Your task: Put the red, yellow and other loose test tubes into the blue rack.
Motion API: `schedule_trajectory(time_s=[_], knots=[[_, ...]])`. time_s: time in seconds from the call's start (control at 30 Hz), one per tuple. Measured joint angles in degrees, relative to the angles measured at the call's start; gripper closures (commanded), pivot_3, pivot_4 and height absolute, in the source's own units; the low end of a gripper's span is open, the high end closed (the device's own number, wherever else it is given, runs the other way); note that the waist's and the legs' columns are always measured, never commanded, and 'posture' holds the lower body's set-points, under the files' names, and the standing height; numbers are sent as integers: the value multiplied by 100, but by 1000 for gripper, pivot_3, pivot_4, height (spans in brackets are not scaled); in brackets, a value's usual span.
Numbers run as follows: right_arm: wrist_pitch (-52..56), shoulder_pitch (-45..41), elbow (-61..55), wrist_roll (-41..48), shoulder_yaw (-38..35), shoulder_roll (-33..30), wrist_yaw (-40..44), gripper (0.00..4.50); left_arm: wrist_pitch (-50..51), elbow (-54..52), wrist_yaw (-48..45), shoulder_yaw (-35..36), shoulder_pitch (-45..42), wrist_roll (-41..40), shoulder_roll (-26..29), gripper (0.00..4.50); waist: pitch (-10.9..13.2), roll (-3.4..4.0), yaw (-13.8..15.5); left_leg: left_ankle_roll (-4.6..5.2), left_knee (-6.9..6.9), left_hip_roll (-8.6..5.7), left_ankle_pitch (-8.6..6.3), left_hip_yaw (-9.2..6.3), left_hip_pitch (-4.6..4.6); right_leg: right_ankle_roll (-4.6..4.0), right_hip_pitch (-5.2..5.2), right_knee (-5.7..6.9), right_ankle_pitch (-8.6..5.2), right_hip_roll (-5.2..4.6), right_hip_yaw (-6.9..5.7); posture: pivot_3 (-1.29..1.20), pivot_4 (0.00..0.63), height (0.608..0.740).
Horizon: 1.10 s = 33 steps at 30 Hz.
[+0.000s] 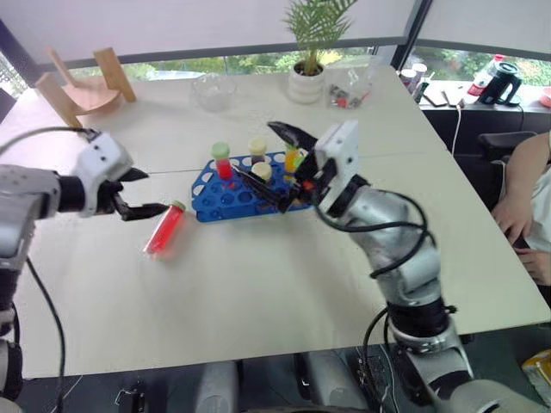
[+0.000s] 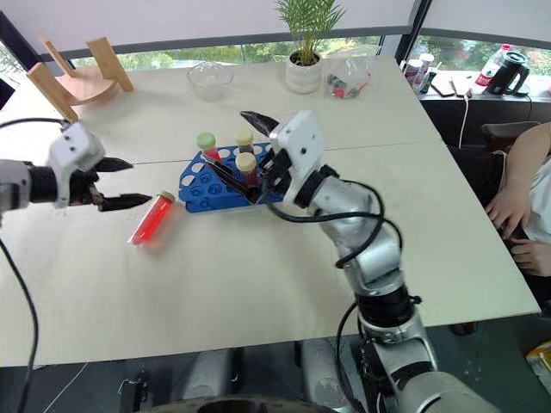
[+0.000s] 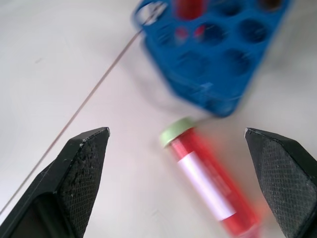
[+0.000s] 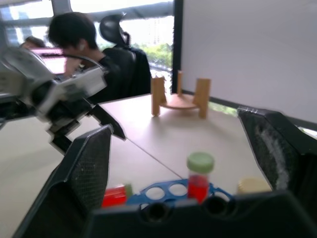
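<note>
White table (image 1: pixel 258 284): red tube (image 1: pixel 164 231) flat, cap toward blue rack (image 1: pixel 211 202); both claws released.

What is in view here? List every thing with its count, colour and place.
table: one, cream, underneath.
tube rack: one, blue, centre.
standing tubes: at least three, red or cream-capped, in rack.
loose tube: one, red, lying left of rack.
wooden stand: one, tan, far left.
glass bowl: one, clear, far side.
potted plant: one, green, far side.
person: one, seated right.
left gripper: black jaws open, near loose tube.
right gripper: black jaws open, over rack.
</note>
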Motion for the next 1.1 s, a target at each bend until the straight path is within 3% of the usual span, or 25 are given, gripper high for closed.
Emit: schedule_trajectory(time_s=[0.1, 0.2, 0.3, 0.33, 0.43, 0.77, 0.87, 0.97, 1.0, 1.07, 1.1], knots=[[951, -308, -178, 1008, -251, -526, 493, 16, 793, 423, -172, -663, -770, 365, 44, 0, 0, 0, 12, 1, 1, -3, -1, 0, -3, 1, 3, -6, -1, -2, 0, 0, 150, 740], [1611, -302, -328, 1891, -335, -1499, 1389, 16, 1817, 633, -587, -1554, -1553, 614, -81, 0, 1, -1, 46, 7, 1, -4, -4, -3, -11, 2, 4, -18, -2, -3, -4, 0, 150, 740], [1854, -264, -377, 2288, -285, -2028, 1979, 16, 2580, 815, -841, -2175, -2062, 729, -347, 0, 1, 0, 6, 16, 2, -3, -9, -4, -10, 2, 3, -16, -2, -1, -4, 0, 150, 740], [1845, -207, -415, 2299, -193, -2298, 2212, 16, 3116, 1053, -768, -2315, -2356, 741, -665, 0, 1, 0, 3, 18, 4, -4, -9, -7, -9, 3, 3, -13, -3, 1, -4, 0, 150, 740], [1678, 9, -560, 2193, 61, -2799, 2649, 16, 4018, 1267, -646, -2686, -2553, 727, -948, 0, 2, -1, -66, 30, 6, -4, -16, -4, -9, 6, 1, -13, -4, 2, 3, 0, 150, 740], [1187, 121, -545, 1750, 292, -2614, 2373, 16, 4472, 1142, -57, -3205, -2532, 741, -1188, 0, 3, -2, -64, 28, 16, -3, -15, -6, -14, 2, -5, -3, -7, -1, 2, 0, 150, 740], [1106, 120, -528, 1664, 341, -2460, 2159, 0, 4453, 1287, 166, -3199, -2430, 730, -1425, 850, 3, -2, -4, 28, 19, -3, -15, -5, -15, 2, -6, -3, -7, -1, 2, 0, 150, 740], [1095, 120, -481, 1562, 353, -2404, 1966, 0, 4312, 1570, 323, -3122, -2429, 746, -1491, 2362, 2, -2, 8, 28, 19, -4, -15, -5, -14, 2, -4, -3, -7, -2, 2, 0, 150, 740], [1089, 123, -460, 1498, 374, -2404, 1900, 0, 4208, 1679, 355, -3118, -2433, 763, -1493, 3066, 2, -1, 11, 28, 20, -4, -15, -5, -13, 2, -3, -3, -7, -3, 1, 0, 150, 740], [1063, 163, -453, 1434, 391, -2424, 1871, 0, 4119, 1754, 353, -3116, -2447, 778, -1512, 3642, 2, -1, 20, 28, 20, -5, -15, -5, -11, 2, 0, -3, -7, -3, 1, 0, 150, 740], [1030, 230, -458, 1370, 422, -2479, 1883, 0, 4089, 1813, 350, -3117, -2474, 780, -1550, 3648, 1, -1, 37, 28, 21, -6, -15, -5, -10, 2, 3, -3, -7, -4, 1, 0, 150, 740]])
